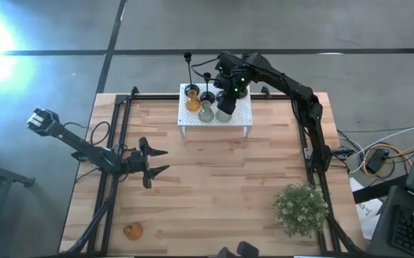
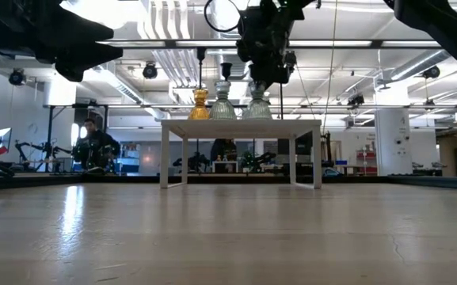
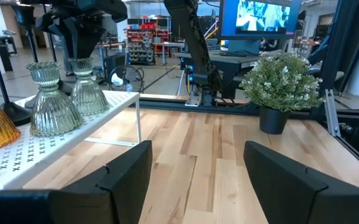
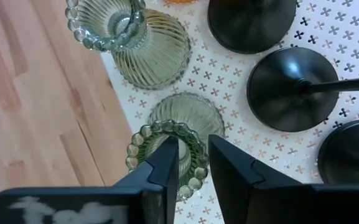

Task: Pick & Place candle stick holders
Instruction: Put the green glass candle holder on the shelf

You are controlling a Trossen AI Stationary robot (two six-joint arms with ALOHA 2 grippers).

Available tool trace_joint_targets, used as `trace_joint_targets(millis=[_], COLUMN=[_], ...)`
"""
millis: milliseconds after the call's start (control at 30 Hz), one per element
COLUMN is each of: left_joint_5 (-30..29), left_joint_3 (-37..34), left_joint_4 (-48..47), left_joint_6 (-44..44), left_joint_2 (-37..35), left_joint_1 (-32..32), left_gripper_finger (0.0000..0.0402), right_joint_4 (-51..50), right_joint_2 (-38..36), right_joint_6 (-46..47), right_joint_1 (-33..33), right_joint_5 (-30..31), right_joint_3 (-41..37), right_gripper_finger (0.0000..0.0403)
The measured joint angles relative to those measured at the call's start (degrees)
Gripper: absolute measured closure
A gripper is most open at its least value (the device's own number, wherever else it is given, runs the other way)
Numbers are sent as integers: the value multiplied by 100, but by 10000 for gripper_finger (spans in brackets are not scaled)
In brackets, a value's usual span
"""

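A white perforated rack (image 1: 240,115) stands at the table's far edge. On it are an amber glass holder (image 1: 192,102), a pale green one (image 1: 206,111), four black stemmed holders (image 4: 288,87) and a second pale green holder (image 4: 185,115), upright on its base. My right gripper (image 4: 193,155) points steeply down over that second green holder, slightly open, with its beaded rim between the fingers. Another amber holder (image 1: 133,231) sits on the table near the front left corner. My left gripper (image 1: 160,161) waits open at mid-left, holding nothing. My right gripper comes from above at the pale green holder's beaded rim (image 4: 199,155), one finger (image 4: 167,165) inside the cup and the other outside. The holder stands upright on the rack. I cannot tell whether the fingers touch the rim.
A bushy potted plant (image 1: 301,208) stands at the front right. The black holders' thin stems (image 1: 187,64) rise close behind my right gripper. Bare wood lies between the rack and the near edge.
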Motion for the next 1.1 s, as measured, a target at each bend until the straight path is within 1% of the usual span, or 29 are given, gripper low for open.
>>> trace_joint_targets(millis=[333,500,1100], left_joint_5=[0,0,0], left_joint_3=[0,0,0], left_joint_4=[-16,-22,-26], left_joint_6=[0,-1,-2], left_joint_2=[0,0,0], left_joint_1=[0,0,0], left_gripper_finger=[142,142,142], right_joint_4=[169,171,42], right_joint_2=[2,2,-2], right_joint_6=[31,45,46], right_joint_1=[-20,-32,-37], right_joint_5=[14,206,264], right_joint_3=[-2,-2,0], right_gripper_finger=[274,250,195])
